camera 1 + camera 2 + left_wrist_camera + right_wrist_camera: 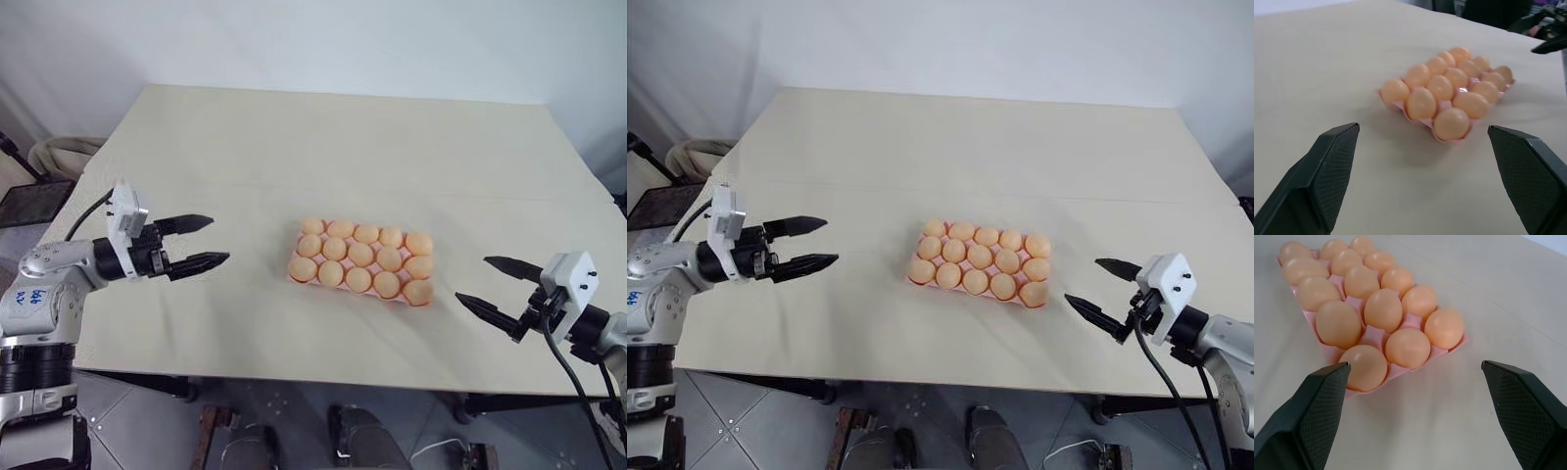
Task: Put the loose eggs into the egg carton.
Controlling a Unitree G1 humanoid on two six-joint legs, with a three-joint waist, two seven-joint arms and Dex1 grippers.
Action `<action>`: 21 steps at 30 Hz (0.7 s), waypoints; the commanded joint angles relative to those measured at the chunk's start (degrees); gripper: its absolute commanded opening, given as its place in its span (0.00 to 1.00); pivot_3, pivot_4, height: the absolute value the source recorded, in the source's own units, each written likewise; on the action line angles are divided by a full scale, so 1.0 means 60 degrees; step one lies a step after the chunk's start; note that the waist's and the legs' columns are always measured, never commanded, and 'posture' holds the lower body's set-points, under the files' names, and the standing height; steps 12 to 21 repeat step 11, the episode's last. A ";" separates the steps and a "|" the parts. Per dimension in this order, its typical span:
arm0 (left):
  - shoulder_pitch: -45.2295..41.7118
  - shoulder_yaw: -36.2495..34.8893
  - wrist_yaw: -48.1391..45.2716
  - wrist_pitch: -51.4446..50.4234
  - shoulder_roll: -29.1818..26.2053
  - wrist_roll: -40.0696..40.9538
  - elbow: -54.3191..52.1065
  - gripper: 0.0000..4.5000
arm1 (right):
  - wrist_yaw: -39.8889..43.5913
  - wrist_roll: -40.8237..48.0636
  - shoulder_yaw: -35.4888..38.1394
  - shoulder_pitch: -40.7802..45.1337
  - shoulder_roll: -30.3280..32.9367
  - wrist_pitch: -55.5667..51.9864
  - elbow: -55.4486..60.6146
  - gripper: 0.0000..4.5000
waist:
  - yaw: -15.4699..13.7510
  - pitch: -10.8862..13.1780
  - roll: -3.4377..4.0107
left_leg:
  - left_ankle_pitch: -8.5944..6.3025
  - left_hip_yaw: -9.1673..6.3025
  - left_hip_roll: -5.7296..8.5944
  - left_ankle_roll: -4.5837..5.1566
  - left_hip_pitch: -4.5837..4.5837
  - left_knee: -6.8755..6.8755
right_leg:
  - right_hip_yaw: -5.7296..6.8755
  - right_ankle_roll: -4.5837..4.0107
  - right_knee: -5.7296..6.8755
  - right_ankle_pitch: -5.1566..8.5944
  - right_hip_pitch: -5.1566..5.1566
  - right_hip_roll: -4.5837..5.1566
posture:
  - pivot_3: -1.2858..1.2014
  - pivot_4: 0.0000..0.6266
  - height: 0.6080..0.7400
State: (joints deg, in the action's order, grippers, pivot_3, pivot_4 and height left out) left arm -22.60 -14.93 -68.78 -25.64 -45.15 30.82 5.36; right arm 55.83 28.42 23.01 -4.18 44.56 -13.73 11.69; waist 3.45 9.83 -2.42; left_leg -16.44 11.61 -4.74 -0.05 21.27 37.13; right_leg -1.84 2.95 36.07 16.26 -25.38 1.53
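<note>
The egg carton [361,258] lies on the table [294,147] between the two grippers, every cup filled with an egg. Left gripper [201,243], jaws wide and empty, points toward its near end. Right gripper [498,285], equally wide and empty, faces the opposite end.

We see a plain test room, probably a lab: a bare pale surface [323,157] before a blank white wall [313,39], grey floor tiles [147,431] at the bottom of the frame.
</note>
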 commanded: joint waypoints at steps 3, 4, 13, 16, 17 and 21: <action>0.0669 -0.0826 -0.0787 0.0303 -0.0692 0.0430 -0.0024 1.00 | 0.0537 0.0253 0.0875 -0.0363 0.0449 0.0213 0.0011 1.00 | -0.0014 0.0000 0.0000 | -0.0001 -0.0004 -0.0006 -0.0006 0.0000 0.0001 | 0.0005 -0.0011 0.0002 0.0006 -0.0005 -0.0002 | 0.52 0.24 1.00; 0.0745 -0.0855 -0.0889 0.0321 -0.0815 0.0412 0.0091 1.00 | 0.0604 0.0236 0.0983 -0.0444 0.0517 0.0202 -0.0013 1.00 | -0.0014 0.0000 0.0000 | -0.0002 -0.0005 -0.0005 -0.0007 0.0000 0.0001 | 0.0005 -0.0012 0.0002 0.0007 -0.0005 -0.0002 | 0.52 0.24 1.00; 0.0704 -0.0880 -0.1079 0.0590 -0.0821 0.0424 0.0478 1.00 | 0.0567 0.0139 0.1100 -0.0561 0.0491 0.0180 0.0008 1.00 | -0.0011 0.0000 -0.0001 | -0.0018 -0.0004 0.0011 -0.0022 0.0003 0.0008 | -0.0001 -0.0044 -0.0007 0.0022 0.0000 0.0025 | 0.52 0.24 1.00; 0.0704 -0.0880 -0.1079 0.0590 -0.0821 0.0424 0.0478 1.00 | 0.0567 0.0139 0.1100 -0.0561 0.0491 0.0180 0.0008 1.00 | -0.0011 0.0000 -0.0001 | -0.0018 -0.0004 0.0011 -0.0022 0.0003 0.0008 | -0.0001 -0.0044 -0.0007 0.0022 0.0000 0.0025 | 0.52 0.24 1.00; 0.0704 -0.0880 -0.1079 0.0590 -0.0821 0.0424 0.0478 1.00 | 0.0567 0.0139 0.1100 -0.0561 0.0491 0.0180 0.0008 1.00 | -0.0011 0.0000 -0.0001 | -0.0018 -0.0004 0.0011 -0.0022 0.0003 0.0008 | -0.0001 -0.0044 -0.0007 0.0022 0.0000 0.0025 | 0.52 0.24 1.00; 0.0704 -0.0880 -0.1079 0.0590 -0.0821 0.0424 0.0478 1.00 | 0.0567 0.0139 0.1100 -0.0561 0.0491 0.0180 0.0008 1.00 | -0.0011 0.0000 -0.0001 | -0.0018 -0.0004 0.0011 -0.0022 0.0003 0.0008 | -0.0001 -0.0044 -0.0007 0.0022 0.0000 0.0025 | 0.52 0.24 1.00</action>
